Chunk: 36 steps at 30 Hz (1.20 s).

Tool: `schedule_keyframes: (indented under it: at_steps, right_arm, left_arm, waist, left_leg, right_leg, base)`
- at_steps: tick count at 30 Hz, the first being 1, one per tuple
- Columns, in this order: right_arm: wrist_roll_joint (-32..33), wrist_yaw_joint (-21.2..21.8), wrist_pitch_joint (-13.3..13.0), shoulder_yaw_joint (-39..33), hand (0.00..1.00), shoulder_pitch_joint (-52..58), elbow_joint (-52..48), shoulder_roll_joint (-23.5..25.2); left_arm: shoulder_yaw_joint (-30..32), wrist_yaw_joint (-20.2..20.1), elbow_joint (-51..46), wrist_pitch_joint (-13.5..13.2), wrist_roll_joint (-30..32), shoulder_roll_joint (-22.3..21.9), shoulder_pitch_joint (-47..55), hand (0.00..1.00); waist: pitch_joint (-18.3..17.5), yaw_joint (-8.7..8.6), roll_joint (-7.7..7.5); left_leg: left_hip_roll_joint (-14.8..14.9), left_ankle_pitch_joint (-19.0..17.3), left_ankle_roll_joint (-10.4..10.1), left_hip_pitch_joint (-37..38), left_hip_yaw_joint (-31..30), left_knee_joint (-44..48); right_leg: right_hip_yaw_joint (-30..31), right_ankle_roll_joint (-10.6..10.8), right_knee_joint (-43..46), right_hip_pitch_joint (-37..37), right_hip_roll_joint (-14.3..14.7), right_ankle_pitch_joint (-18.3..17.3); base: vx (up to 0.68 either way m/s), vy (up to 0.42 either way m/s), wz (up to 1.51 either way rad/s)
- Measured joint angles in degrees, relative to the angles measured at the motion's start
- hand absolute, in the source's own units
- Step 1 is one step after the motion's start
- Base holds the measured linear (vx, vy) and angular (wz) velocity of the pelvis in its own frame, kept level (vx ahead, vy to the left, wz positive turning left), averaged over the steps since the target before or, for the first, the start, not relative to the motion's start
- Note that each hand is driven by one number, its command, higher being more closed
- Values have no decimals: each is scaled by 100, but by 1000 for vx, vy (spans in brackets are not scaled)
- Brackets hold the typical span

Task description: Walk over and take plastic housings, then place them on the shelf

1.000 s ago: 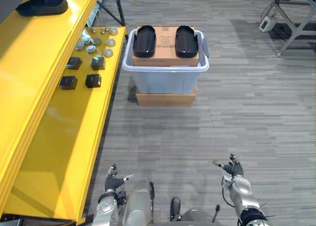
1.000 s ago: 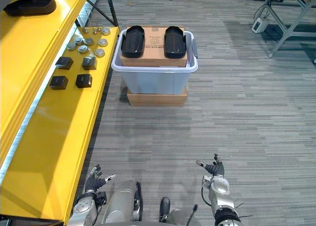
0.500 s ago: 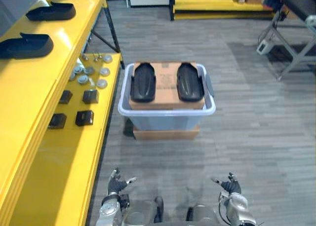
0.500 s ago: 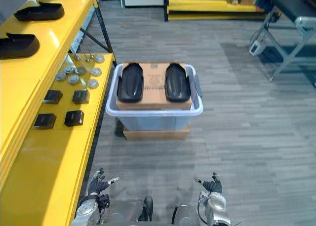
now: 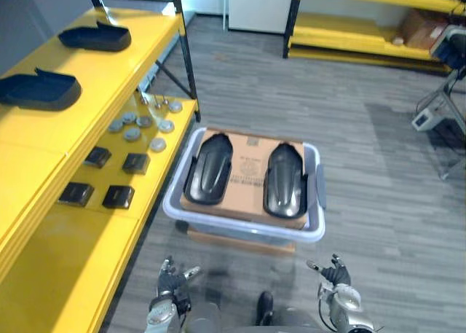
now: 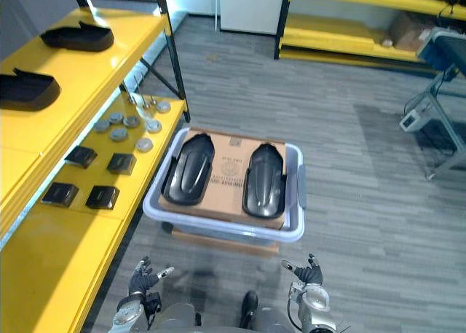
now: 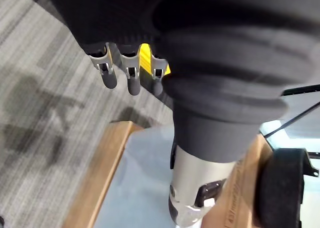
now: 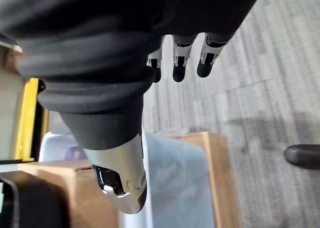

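Both hands, left hand (image 5: 172, 283) and right hand (image 5: 337, 277), hang loose and hold nothing. Two black housings (image 5: 210, 169) lie on a box (image 5: 251, 170) in a tub (image 5: 240, 230) just ahead of them. Reaching low, a hand could bump the tub's rim, or a smooth housing may slip.

A tub (image 5: 240, 226) is sitting on a cardboard box (image 5: 231, 243) just ahead of me, and a cardboard box (image 5: 249, 174) is lying in it. On the box a left housing (image 5: 210, 168) and a right housing (image 5: 285, 180) are resting side by side. A shelf (image 5: 109, 71) is running along my left, carrying a far housing (image 5: 95, 37) and a near housing (image 5: 40, 90) on top, with discs (image 5: 142, 125) and small blocks (image 5: 102, 176) lying on its lower level.
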Motion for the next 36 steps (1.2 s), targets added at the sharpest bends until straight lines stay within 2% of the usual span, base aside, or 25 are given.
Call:
schedule_keyframes:
  at_steps: [1, 2, 3, 6, 8, 12, 14, 19, 26, 31, 36]
  right_arm:
    - [-1, -19, 2, -63, 0, 80, 0, -94]
    - [0, -38, 33, -67, 0, 144, 33, -113]
    - [-2, -51, 32, -65, 0, 221, 30, -104]
    - [-8, -119, 36, -68, 0, 341, -25, -59]
    - [-18, -124, 36, -98, 0, 332, -157, -65]
    - [-251, -199, 44, -275, 0, 337, -1262, -149]
    - [-518, -281, 30, -276, 0, 349, -2244, -244]
    - [-1135, -369, 11, -273, 0, 410, -3209, -334]
    - [-1861, -519, 78, -170, 0, 353, -3237, -376]
    - [-2186, -767, 274, 62, 0, -289, -3029, -632]
    - [-2202, -913, 426, 81, 0, -1170, -2057, -759]
  left_arm:
    - [-67, 0, 79, 0, 0, -2, -35, 0]
    - [-134, 0, 206, 2, 0, 62, -122, 0]
    - [-160, 2, 229, 1, 0, 91, -125, 0]
    - [-189, 3, 244, 2, 9, 324, -121, 0]
    - [-192, 3, 244, 2, 11, 374, -100, 0]
    - [-172, 7, 214, 0, 14, 554, -4, 0]
    - [-157, 7, 135, -2, 21, 636, 73, 0]
    - [-143, 8, 20, -14, 130, 679, 267, 0]
    - [-147, 6, 5, -17, 240, 673, 294, 0]
    - [-185, 5, 5, -32, 241, 664, 302, 0]
    - [-207, 12, -57, -74, 232, 648, 257, 0]
  waist:
    - [-20, -26, 163]
    - [1, -6, 204]
    - [-19, -7, 153]
    - [-49, -20, -54]
    - [-49, -27, -72]
    - [-50, -50, -96]
    - [-59, -117, -133]
    - [-109, -149, -233]
    - [-125, -150, -259]
    - [-95, -149, -218]
    - [136, 32, -149]
  left_leg:
    - [23, 641, 19, 7, -122, -542]
    - [-1, 834, 42, 102, -163, -601]
    - [-55, 834, 43, 187, -125, -715]
    - [-339, 979, 221, 475, 75, -1215]
    - [-415, 1010, 265, 536, 103, -1323]
    - [-523, 1054, 331, 612, 328, -1575]
    - [-577, 1075, 365, 627, 459, -1701]
    - [-616, 1053, 404, 724, 616, -1805]
    - [-620, 1053, 404, 717, 617, -1838]
    - [-716, 1174, 485, 509, 504, -1890]
    - [-807, 1294, 543, 301, 320, -1894]
  right_leg:
    - [14, 103, 1, 38, 71, -65]
    - [93, 191, -1, 129, 27, -97]
    - [127, 249, 0, 140, -33, -128]
    - [247, 431, -6, 132, -332, -188]
    - [306, 483, -44, 140, -400, -182]
    - [526, 598, -182, 59, -499, -100]
    - [657, 647, -248, -25, -512, -54]
    - [841, 708, -317, -36, -537, -9]
    - [865, 710, -367, -49, -531, 15]
    - [769, 710, -376, -230, -580, 84]
    - [604, 736, -377, -332, -651, 144]
  base:
    - [159, 155, -17]
    - [185, 192, -12]
    - [164, 191, -5]
    - [108, 125, -9]
    - [60, 75, -16]
    - [44, 67, -24]
    - [39, 42, -25]
    - [43, 32, -18]
    - [-6, 0, -2]
    - [-61, 13, 9]
    - [-58, 21, 22]
